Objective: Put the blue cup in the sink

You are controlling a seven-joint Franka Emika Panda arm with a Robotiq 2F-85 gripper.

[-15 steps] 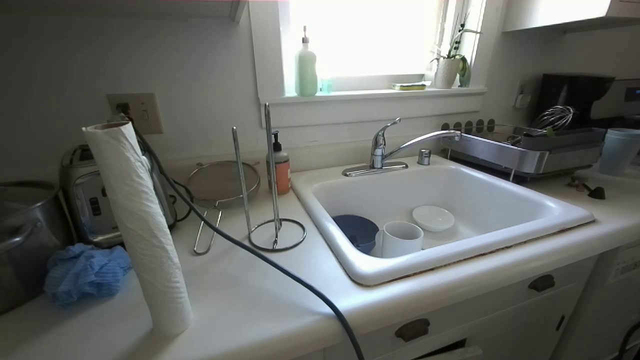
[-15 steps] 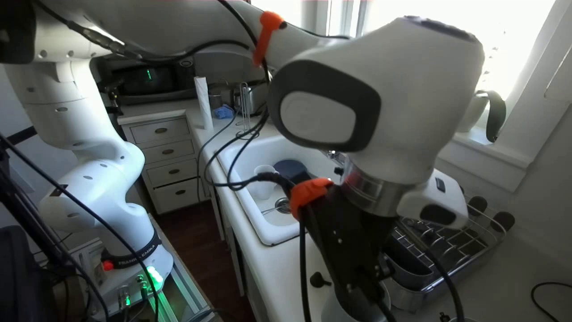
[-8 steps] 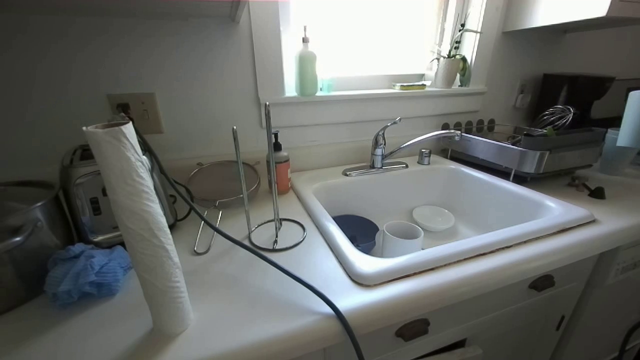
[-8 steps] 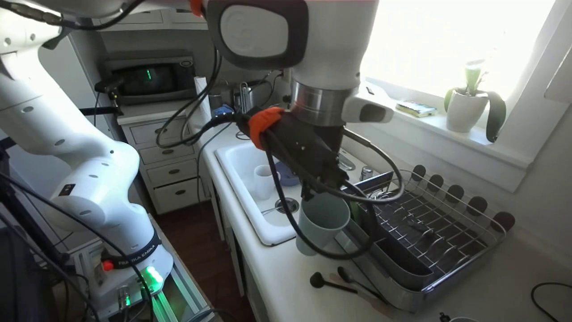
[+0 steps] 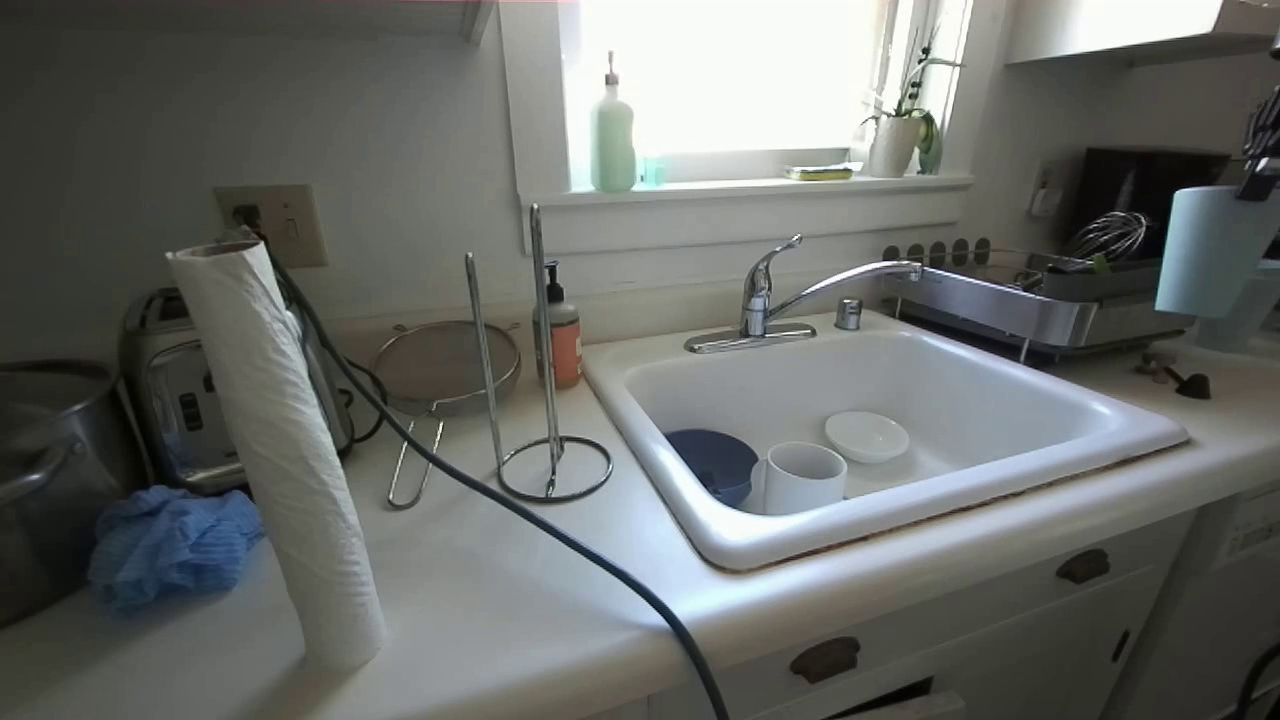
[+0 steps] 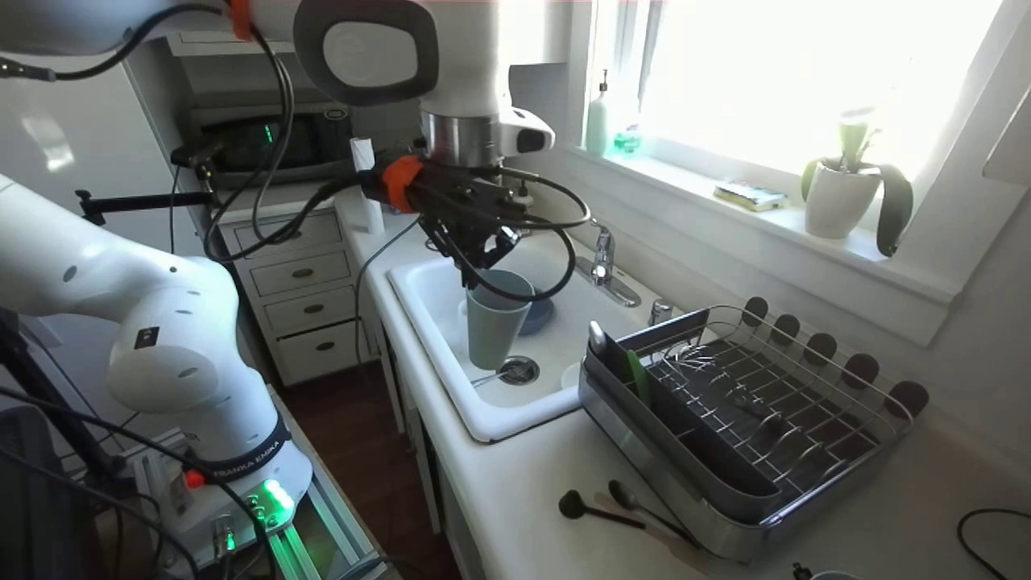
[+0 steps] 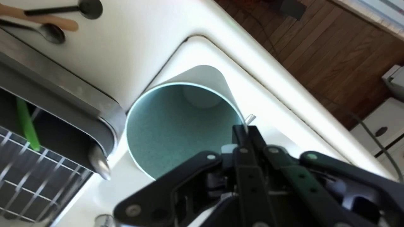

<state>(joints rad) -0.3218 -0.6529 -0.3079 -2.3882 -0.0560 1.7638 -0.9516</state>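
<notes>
Whereas a moment ago it showed beside the dish rack (image 6: pixel 648 451), partly against the bench (image 6: pixel 515 491), the pale blue tumbler (image 6: pixel 493 330) now hangs in mid-air, seen against the white sink (image 6: pixel 483 420) in an exterior view; whether all of it is above that sink I cannot tell. The Franka arm (image 6: pixel 471 56) reaches out with its wrist (image 6: pixel 461 138) upright and the gripper (image 7: pixel 246 130) pointing down, jaws pinching the tumbler's wall at the rim.
</notes>
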